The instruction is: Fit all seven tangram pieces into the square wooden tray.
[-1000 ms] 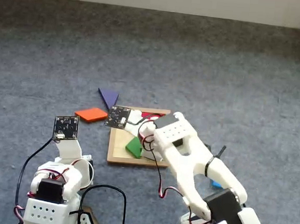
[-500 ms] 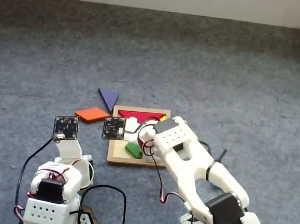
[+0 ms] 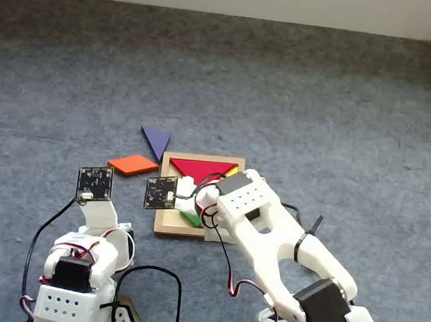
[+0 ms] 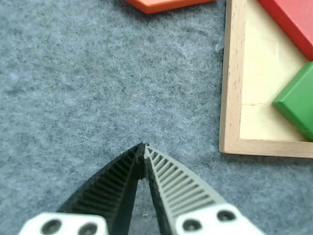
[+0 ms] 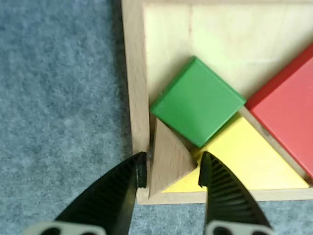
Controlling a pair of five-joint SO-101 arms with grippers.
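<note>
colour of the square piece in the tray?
Green. The square piece shows best in the right wrist view, lying inside the tray.

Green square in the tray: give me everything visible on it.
The green square is a thick block, seemingly painted wood, matte, with darker side faces. It lies inside the wooden tray, turned diamond-wise to the walls, one corner near the side wall. One edge runs along the yellow piece, one corner meets the red triangle, and the bare wood triangle held between the right gripper's fingers butts another edge. No fingers touch it.
</note>
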